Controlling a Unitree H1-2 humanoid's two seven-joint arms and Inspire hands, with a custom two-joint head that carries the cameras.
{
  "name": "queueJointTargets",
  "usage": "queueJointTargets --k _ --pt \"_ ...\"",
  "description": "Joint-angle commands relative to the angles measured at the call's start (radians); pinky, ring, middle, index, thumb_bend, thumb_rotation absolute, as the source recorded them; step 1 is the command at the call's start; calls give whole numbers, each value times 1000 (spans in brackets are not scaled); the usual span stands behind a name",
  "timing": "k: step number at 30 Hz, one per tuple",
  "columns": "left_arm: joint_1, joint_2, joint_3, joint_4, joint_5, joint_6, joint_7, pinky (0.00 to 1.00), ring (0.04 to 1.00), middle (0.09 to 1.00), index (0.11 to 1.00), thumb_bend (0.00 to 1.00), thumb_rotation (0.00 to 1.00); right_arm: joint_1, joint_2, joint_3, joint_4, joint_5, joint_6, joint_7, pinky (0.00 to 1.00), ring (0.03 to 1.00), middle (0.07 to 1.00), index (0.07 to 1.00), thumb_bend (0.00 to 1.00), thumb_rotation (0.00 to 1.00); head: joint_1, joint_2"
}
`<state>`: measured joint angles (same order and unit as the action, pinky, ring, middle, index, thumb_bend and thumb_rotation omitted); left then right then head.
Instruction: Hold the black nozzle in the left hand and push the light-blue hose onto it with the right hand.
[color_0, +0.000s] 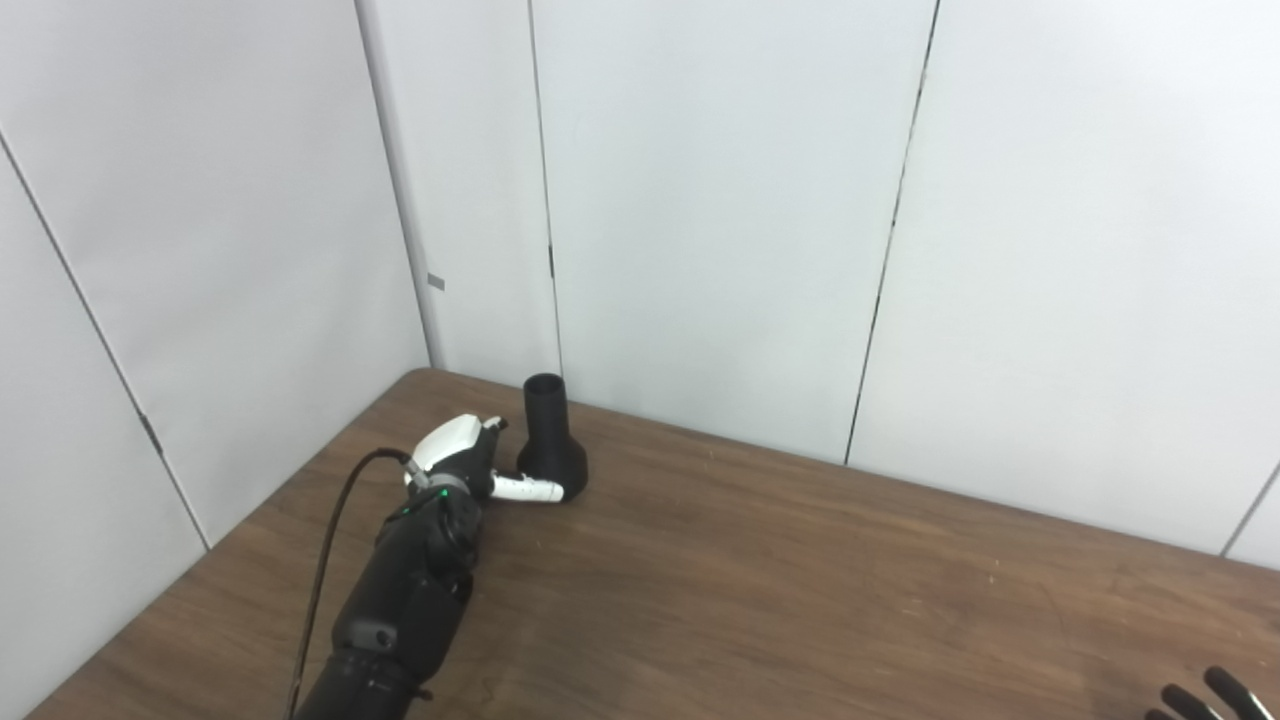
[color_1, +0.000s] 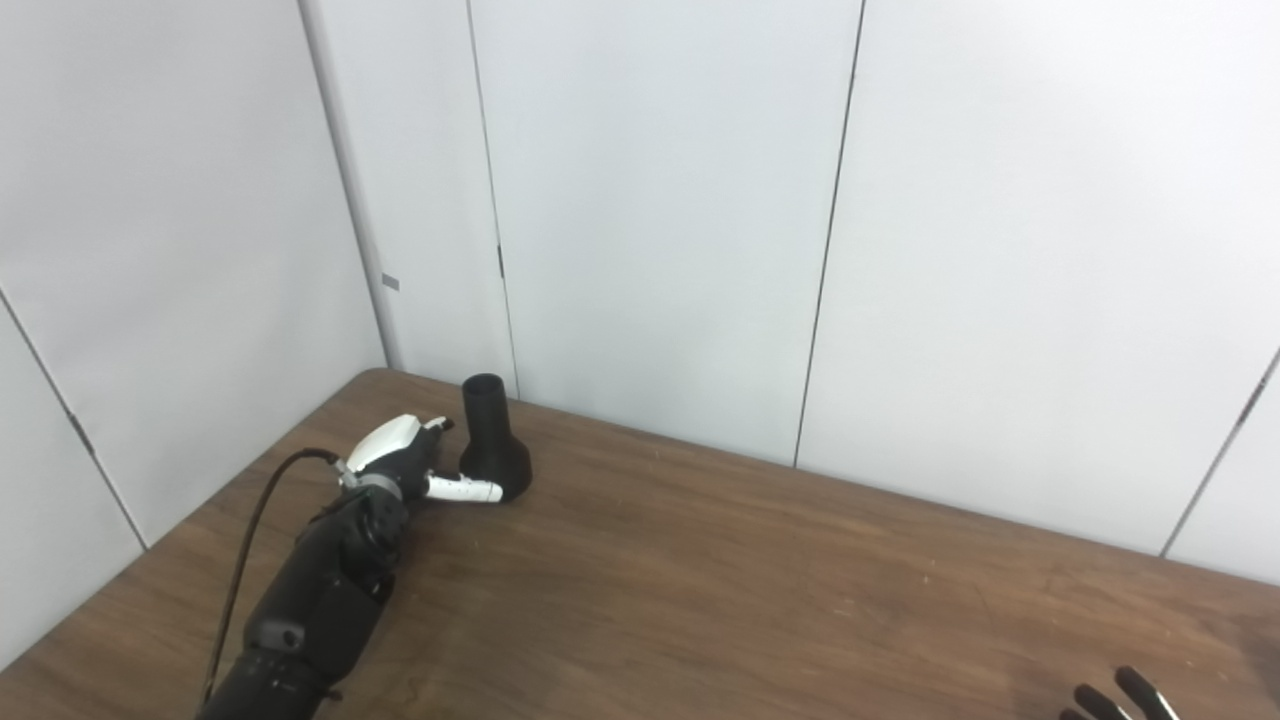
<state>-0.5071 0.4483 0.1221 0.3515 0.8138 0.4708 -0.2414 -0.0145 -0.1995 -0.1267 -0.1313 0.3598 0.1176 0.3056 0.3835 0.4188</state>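
Left hand (color_0: 465, 455) w/ thumb against upright black nozzle (color_0: 549, 438), grip unclear, on brown table (color_0: 800, 580), white walls (color_0: 720, 200).

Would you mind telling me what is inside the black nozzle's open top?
The black nozzle stands upright on the wooden table, its round mouth showing only darkness. Nothing protrudes; its depths are hidden. The left hand sits at its base.
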Motion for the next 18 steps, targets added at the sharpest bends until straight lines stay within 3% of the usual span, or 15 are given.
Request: queueJointTargets --k 1,11,18 --pt "-50 38 -19 -28 -11 -2 26 1000 977 955 910 904 466 -19 -14 -9 -30 5 -33 -1 743 860 865 944 495 1000 0 2" --pt "-53 68 -87 -24 -43 -3 48 1000 999 970 896 944 481 -16 -15 -7 -37 2 -26 -12 744 857 861 942 520 997 -1 11" --pt "-60 68 -100 -19 -48 -1 58 1000 1000 969 901 958 467 -16 -17 -7 -35 -3 -29 -14 744 856 859 940 531 991 4 16"
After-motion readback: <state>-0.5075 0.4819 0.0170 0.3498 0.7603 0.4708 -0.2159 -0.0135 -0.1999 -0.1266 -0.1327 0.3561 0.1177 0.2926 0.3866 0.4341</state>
